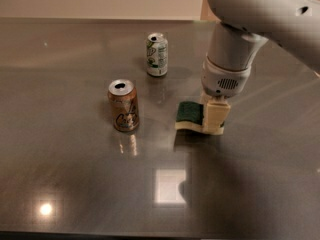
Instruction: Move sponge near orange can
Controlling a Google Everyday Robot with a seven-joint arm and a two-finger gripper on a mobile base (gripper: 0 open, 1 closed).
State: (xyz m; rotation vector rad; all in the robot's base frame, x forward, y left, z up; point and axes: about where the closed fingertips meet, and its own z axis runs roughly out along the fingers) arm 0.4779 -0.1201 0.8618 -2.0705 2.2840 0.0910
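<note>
The orange can [123, 106] stands upright left of the middle of the dark table, copper-orange with dark script and a silver top. The sponge [189, 116], dark green on a pale yellow base, is a short way to the can's right, its left end bent down at the table surface. My gripper [214, 118] comes straight down from the grey arm and is shut on the sponge's right end, its pale fingers [216, 119] clamped over it. A gap of about one can-width lies between sponge and orange can.
A white-and-green can [157, 54] stands upright behind the orange can, toward the back of the table [75, 184]. The arm's bulky wrist [227, 64] hangs over the table's right part. A pale wall runs along the far edge.
</note>
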